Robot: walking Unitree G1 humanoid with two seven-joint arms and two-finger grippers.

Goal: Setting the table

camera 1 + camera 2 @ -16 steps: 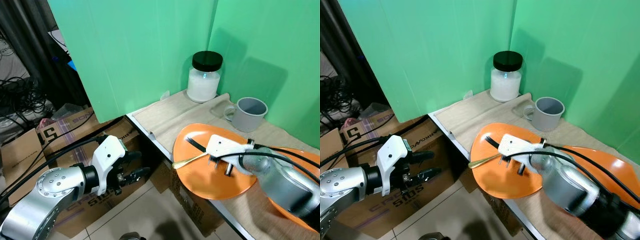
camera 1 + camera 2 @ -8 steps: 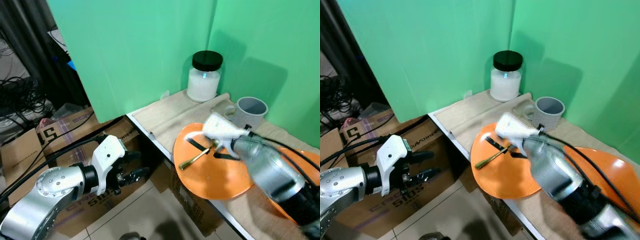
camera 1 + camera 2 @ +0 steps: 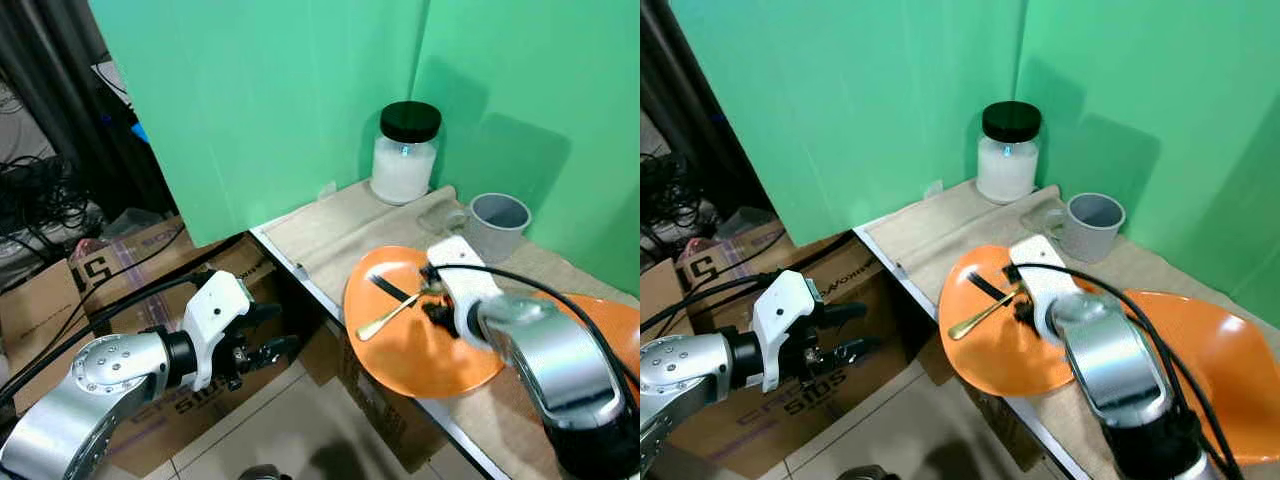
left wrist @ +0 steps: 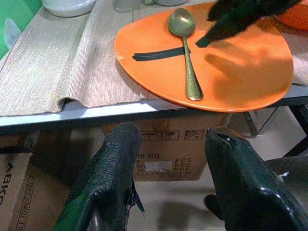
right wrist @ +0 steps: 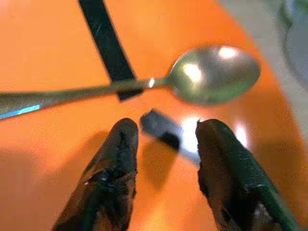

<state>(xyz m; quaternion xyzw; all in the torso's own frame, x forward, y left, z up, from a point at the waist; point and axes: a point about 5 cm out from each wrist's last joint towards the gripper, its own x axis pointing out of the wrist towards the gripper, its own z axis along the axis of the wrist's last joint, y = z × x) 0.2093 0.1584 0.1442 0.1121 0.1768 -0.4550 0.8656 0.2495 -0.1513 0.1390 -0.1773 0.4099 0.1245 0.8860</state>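
An orange plate [image 3: 425, 355] lies at the table's near-left corner, with a strip of black tape [image 3: 388, 288] on it. A gold spoon [image 3: 386, 316] rests on the plate across the tape, bowl toward the table's middle. My right gripper [image 3: 434, 302] hovers just over the plate beside the spoon's bowl [image 5: 211, 74]; it is open, with nothing between its fingers [image 5: 120, 159]. My left gripper [image 3: 270, 330] hangs open off the table's left edge, higher than the tabletop, pointing toward the plate [image 4: 240, 67] and the spoon [image 4: 188, 62].
A grey mug [image 3: 497, 222] and a black-lidded white jar [image 3: 405, 150] stand at the back by the green screens. A second orange plate [image 3: 612, 318] lies at the right. A beige runner [image 3: 330, 235] covers the table. Cardboard boxes [image 3: 60, 285] and cables crowd the floor at left.
The right gripper has let go of the spoon, which now lies wholly on the plate instead of jutting past its rim. The right arm has swung round. The left arm has barely moved.
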